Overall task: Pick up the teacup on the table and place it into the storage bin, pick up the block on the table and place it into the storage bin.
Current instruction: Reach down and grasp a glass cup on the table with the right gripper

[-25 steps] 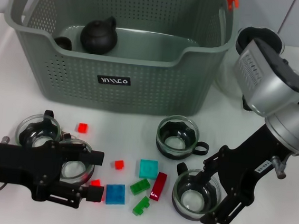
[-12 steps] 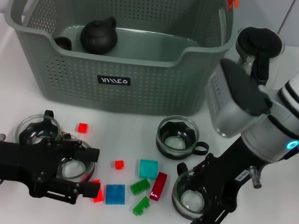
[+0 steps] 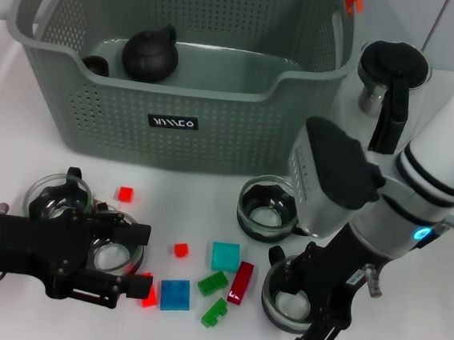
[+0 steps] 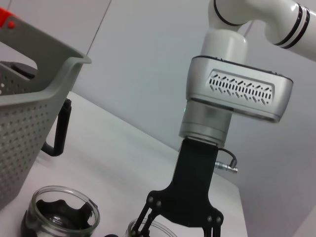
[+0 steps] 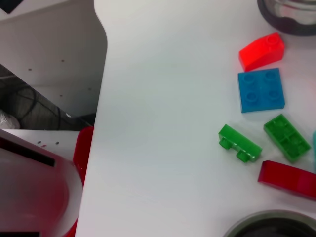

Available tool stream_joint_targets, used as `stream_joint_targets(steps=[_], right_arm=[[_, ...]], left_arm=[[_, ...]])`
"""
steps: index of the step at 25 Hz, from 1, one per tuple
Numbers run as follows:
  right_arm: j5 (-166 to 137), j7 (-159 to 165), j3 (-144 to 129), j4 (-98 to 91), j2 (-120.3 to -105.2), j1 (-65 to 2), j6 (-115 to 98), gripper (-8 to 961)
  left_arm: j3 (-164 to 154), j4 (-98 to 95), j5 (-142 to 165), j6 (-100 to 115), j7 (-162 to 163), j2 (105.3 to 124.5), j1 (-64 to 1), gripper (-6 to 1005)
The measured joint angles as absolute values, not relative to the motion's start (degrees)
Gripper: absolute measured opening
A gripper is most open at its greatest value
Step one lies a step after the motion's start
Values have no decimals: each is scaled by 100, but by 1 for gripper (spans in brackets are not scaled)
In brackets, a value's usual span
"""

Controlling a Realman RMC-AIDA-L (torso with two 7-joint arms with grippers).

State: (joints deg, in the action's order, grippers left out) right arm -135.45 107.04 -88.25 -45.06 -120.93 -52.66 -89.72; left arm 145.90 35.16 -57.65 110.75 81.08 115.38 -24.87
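Note:
The grey perforated storage bin [image 3: 175,125] stands at the back with a dark teapot [image 3: 150,53] inside. Several glass teacups stand in front of it: one at the left [image 3: 58,195], one [image 3: 115,249] below my open left gripper [image 3: 139,261], one in the middle [image 3: 269,209], and one [image 3: 289,300] that my open right gripper [image 3: 304,306] straddles. A red block [image 3: 149,293] lies by the left gripper's lower finger. Blue [image 3: 174,294], teal [image 3: 225,256], green [image 3: 213,283] and dark red [image 3: 241,282] blocks lie between the grippers. The left wrist view shows the right gripper [image 4: 177,224].
A glass pitcher with a black lid [image 3: 393,73] stands right of the bin. Small red blocks [image 3: 126,194] [image 3: 181,250] lie near the left cups. In the right wrist view the blocks [image 5: 260,90] lie away from the table's front edge [image 5: 101,98].
My right arm has swung left and lower, bringing its gripper closer over the front right teacup. My left gripper has drawn back slightly to the left.

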Motion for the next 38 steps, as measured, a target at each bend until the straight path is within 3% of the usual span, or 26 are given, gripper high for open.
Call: stream_joint_targets(steps=[12,23,38], right_arm=[[-13348,10930,-9252,-4547,-12094,-5228,-8744,846],[-13325,10901,-9275,-4650,-12069,-5203,-8806,377],[-13325,10962,-8965,-5070,-12042,-5047,-9179,100]], left_arm=[[14590,3515,-5765,11035,8098,11540,-2465,904],[14590,3515,-5765,10975,8087,11540,-2390,904],[14590,3515,-5799,11018,8079,11532,-2346,904]])
